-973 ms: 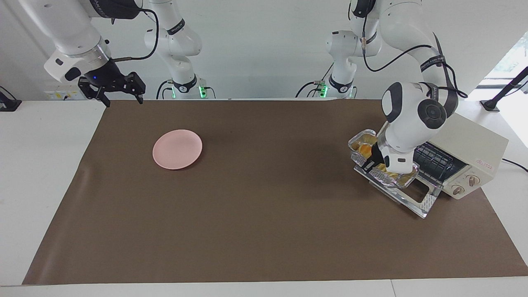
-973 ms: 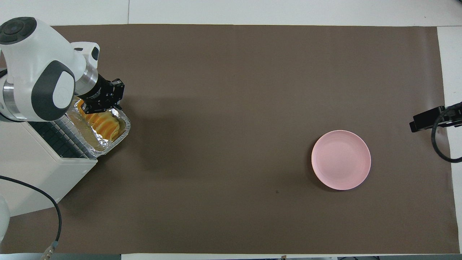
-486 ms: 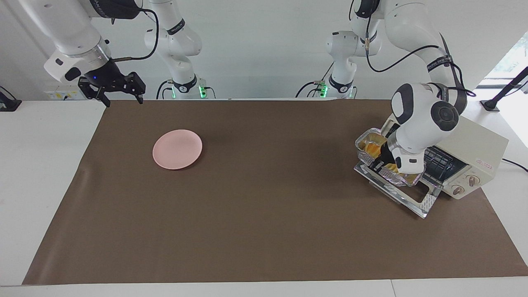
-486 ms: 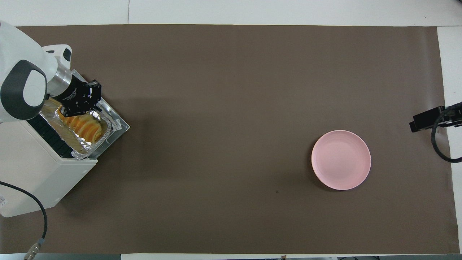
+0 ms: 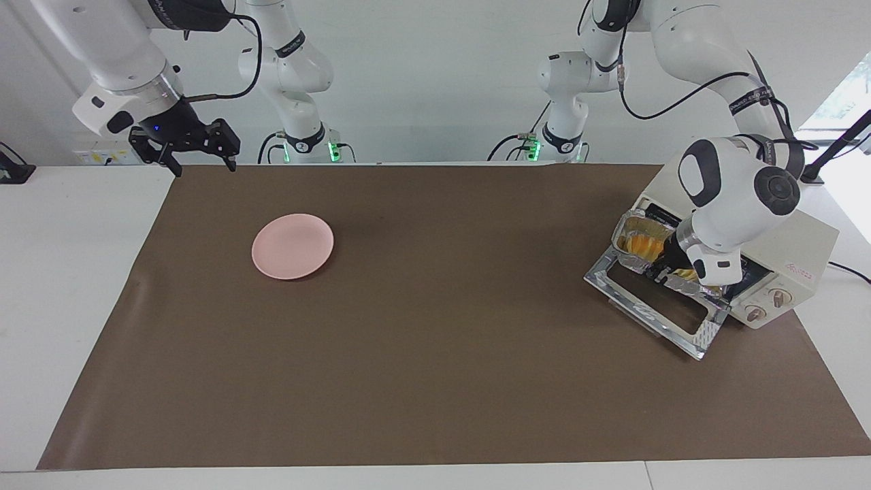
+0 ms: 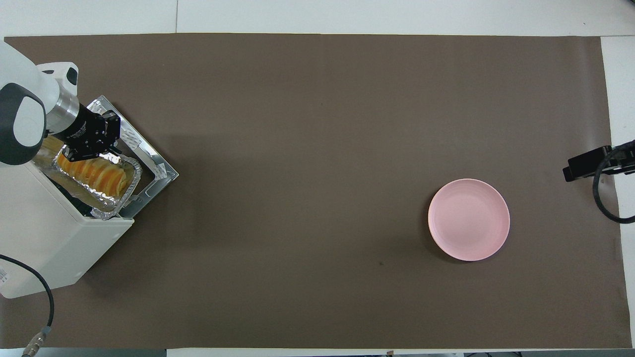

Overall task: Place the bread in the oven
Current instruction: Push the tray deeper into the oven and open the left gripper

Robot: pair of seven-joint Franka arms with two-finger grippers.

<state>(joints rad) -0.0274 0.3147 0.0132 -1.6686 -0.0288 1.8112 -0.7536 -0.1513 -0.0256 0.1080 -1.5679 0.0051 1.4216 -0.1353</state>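
Facing view: left gripper (image 5: pixel 662 273) low at the mouth of the oven (image 5: pixel 782 252), clenched on the rim of the foil tray (image 5: pixel 629 231). Fingertips closed tight on the thin foil edge at the middle of the tray's outer long side. The bread (image 5: pixel 642 243) lies in the tray, golden, ridged; the wrist covers its middle.

Tray sits partly inside the oven opening, its outer long side still out over the hinge end of the dropped door (image 5: pixel 653 306). Door lies flat on the brown mat (image 5: pixel 435 354), glass window showing the mat through it. Two knobs on the oven front, beside the opening.

Overhead view: bread (image 6: pixel 94 171) runs lengthwise in the tray (image 6: pixel 130 179), slices plain to see. Left gripper (image 6: pixel 89 148) at the middle of the tray's outer long side. Oven (image 6: pixel 54 238) stands at the left arm's end of the desk, on the mat's edge, turned at an angle, cable trailing off it.

Right gripper (image 5: pixel 199 162) waits up in the air over the middle of the mat's edge at the right arm's end; fingers spread wide, nothing in them. In the overhead view only its dark body (image 6: pixel 588 163) shows at the frame's edge.

Pink plate (image 5: pixel 292 246) on the mat toward the right arm's end, well apart from the oven.
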